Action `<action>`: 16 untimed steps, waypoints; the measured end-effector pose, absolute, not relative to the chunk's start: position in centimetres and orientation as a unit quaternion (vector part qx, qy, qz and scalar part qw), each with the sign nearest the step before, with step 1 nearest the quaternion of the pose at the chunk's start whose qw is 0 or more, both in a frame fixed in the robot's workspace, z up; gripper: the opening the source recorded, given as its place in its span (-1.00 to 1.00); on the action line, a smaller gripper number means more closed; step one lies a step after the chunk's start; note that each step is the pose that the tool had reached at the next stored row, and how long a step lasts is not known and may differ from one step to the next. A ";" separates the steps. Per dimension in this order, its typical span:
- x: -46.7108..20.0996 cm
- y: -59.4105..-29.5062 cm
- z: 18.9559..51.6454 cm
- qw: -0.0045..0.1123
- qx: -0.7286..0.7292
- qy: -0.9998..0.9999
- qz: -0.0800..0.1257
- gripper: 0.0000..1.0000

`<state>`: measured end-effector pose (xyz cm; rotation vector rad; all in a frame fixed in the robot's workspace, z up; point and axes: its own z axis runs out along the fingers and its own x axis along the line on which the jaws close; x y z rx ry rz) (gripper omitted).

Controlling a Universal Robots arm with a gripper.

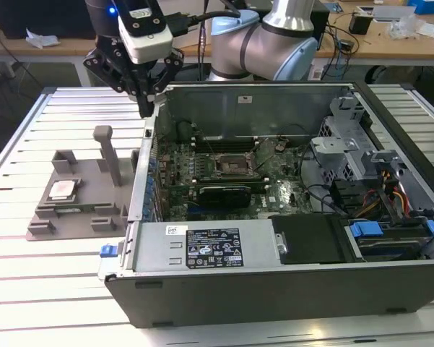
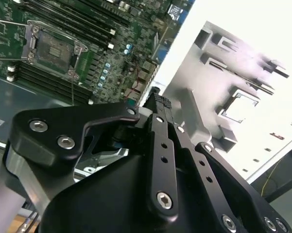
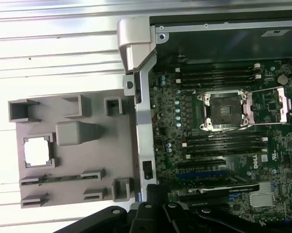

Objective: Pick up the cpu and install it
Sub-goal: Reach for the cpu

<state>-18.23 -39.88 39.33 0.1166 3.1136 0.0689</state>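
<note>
The cpu (image 1: 61,190) is a small silvery square lying flat in a recess of the grey fixture tray (image 1: 79,217), to the exterior view's left of the computer case. The first wrist view shows the cpu (image 3: 37,150) bright in its recess, well apart from the socket (image 3: 226,109) on the motherboard. That socket (image 1: 235,165) stands with its metal frame swung open. My gripper (image 1: 149,108) hangs above the case's side wall, between tray and motherboard. Its fingers (image 2: 158,104) are shut together with nothing held.
The open case (image 1: 274,289) has tall walls, a power supply along its front, and drive bays and cables at the exterior view's right. An upright post (image 1: 108,152) rises from the tray. The slatted metal table (image 1: 50,289) extends around the tray.
</note>
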 end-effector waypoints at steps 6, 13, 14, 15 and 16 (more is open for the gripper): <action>-19.8 -39.9 39.3 0.013 0.037 0.999 0.022 -0.79; -21.7 -39.9 39.3 0.013 0.037 0.999 0.022 -0.79; -22.0 -39.9 39.3 0.012 0.037 0.999 0.022 -0.79; -22.3 -39.9 39.3 0.012 0.037 0.999 0.022 -0.79; -22.6 -39.9 39.3 0.012 0.037 0.999 0.022 -0.79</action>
